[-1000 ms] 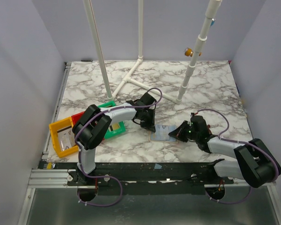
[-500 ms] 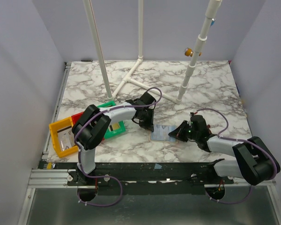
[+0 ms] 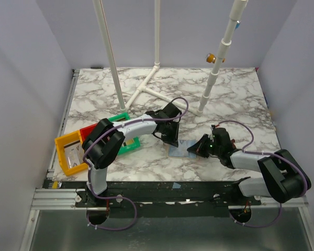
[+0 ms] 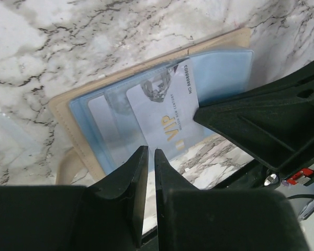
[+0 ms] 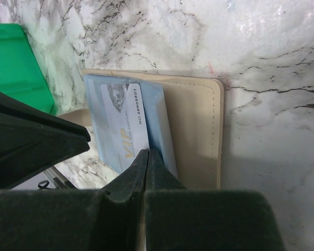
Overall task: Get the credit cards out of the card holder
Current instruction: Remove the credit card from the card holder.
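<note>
While the right end effector (image 5: 146, 153) rests clenched on the card holder (image 5: 193, 130), the left end effector (image 4: 149, 152), barely parted, hovers just above the white VIP card (image 4: 165, 112).

Surface: white marble-patterned table (image 3: 240, 99).
Centre front: open beige card holder (image 3: 179, 150), lying flat.
Left edge: yellow bin (image 3: 66, 138), red bin (image 3: 87, 132), green bin (image 3: 128, 149), adjacent.
Rear: white pipe stand (image 3: 146, 86).
</note>
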Controlling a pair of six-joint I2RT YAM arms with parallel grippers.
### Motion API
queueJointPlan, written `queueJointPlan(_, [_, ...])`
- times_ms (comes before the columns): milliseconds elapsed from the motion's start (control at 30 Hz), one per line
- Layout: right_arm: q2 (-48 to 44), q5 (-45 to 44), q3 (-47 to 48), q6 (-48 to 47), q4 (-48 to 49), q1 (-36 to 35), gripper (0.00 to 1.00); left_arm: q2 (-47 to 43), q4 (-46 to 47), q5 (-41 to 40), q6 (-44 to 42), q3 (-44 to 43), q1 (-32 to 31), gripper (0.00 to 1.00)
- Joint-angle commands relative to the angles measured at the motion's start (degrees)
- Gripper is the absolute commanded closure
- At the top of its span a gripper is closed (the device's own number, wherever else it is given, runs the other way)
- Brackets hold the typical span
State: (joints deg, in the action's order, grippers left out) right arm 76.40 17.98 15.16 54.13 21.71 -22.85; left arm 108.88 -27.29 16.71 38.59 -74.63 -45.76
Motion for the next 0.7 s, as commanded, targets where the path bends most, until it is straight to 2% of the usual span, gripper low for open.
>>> queueJointPlan(0, [0.8,-0.16,0.66,-0.85,-1.39,0.26,0.99,1.87,-0.28,0.79,-0.09,-1.23,-0.77,0.88])
queueJointPlan(333, [-0.26,-1.55,-0.1,-0.88,-2.28,0.29,0.99,5.2,-0.73,-2.93,0.52,0.61,-0.71,0.97])
queueJointPlan(667, [-4.44,-4.64,-1.27,-2.03,-6.13,0.41,0.99,4.15,-0.67,-3.78,0.7,2.53,1.08,0.99])
